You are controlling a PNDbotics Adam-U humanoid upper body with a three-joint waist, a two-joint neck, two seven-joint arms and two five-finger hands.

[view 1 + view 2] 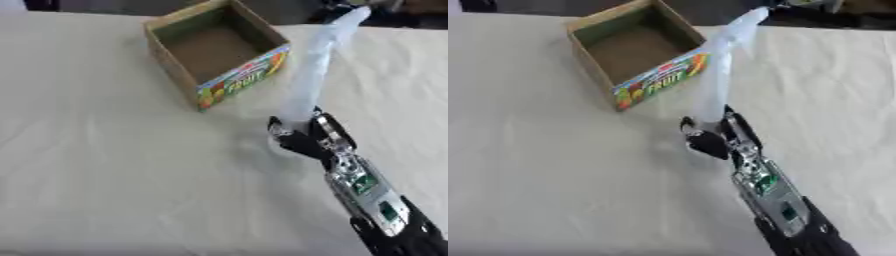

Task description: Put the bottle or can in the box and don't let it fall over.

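Right hand [302,137] open at base of tall clear bottle [317,65], just beside fruit box [223,82]. Lift w/ bottle vertical, clear rim, lower straight down.

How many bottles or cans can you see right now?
1: a tall, pale translucent plastic bottle with its lower end at the open right hand, right of the open cardboard fruit box. The box interior looks empty.

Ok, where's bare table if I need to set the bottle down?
Bare cloth lies left of the right hand and in front of the box. The box is empty. It is tight only between the bottle and the box's right corner.
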